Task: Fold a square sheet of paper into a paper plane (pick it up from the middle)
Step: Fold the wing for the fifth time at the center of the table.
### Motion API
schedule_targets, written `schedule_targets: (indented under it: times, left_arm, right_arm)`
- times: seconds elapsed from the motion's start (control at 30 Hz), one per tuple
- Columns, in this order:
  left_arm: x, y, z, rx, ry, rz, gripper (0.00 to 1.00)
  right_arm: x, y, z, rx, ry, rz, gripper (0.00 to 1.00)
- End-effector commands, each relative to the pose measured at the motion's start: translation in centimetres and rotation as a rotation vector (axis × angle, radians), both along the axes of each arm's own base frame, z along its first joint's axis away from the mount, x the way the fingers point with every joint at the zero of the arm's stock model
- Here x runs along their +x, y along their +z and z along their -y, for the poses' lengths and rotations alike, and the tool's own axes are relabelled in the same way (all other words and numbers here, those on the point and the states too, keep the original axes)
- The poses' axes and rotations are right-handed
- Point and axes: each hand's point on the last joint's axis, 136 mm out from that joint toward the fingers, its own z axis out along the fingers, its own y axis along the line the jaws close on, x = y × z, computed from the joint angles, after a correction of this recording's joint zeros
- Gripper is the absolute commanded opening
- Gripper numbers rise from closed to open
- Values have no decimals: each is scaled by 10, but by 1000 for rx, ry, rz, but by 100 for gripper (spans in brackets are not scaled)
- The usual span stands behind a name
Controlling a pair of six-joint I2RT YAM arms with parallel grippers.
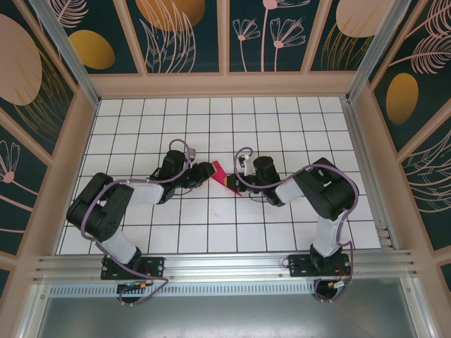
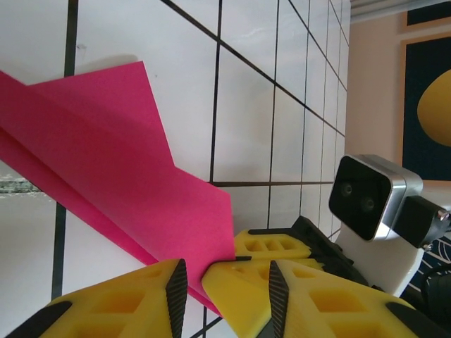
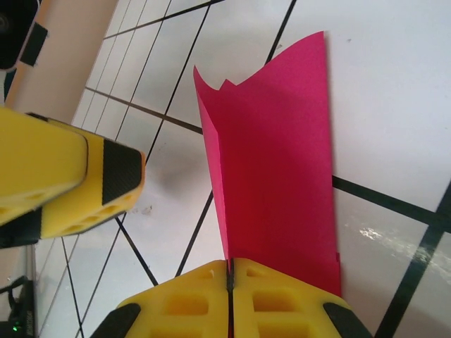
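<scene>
Right fingers (image 3: 237,276) pinching folded pink paper (image 3: 275,162); left fingers (image 2: 176,283) parted alongside.

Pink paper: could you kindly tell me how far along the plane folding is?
Done: the pink paper already carries folds, its layers overlapping. In hand: the right claw is shut on one end, while the left claw stands open at an edge close by. Left: no pointed dart shape shows yet, so further folds probably remain.

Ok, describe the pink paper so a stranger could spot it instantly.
Find the middle of the white grid table, where the left claw and right claw meet. The creased paper sheet is there, pinched in the right claw; nothing else is magenta.
</scene>
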Motion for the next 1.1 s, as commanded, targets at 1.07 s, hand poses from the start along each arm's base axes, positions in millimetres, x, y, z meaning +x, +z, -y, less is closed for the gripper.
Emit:
schedule_targets:
  times: [1.07]
  left_arm:
    - [10, -11, 28, -12, -117, 30, 38]
  right_arm:
    - [3, -39, 17, 26, -103, -305, 5]
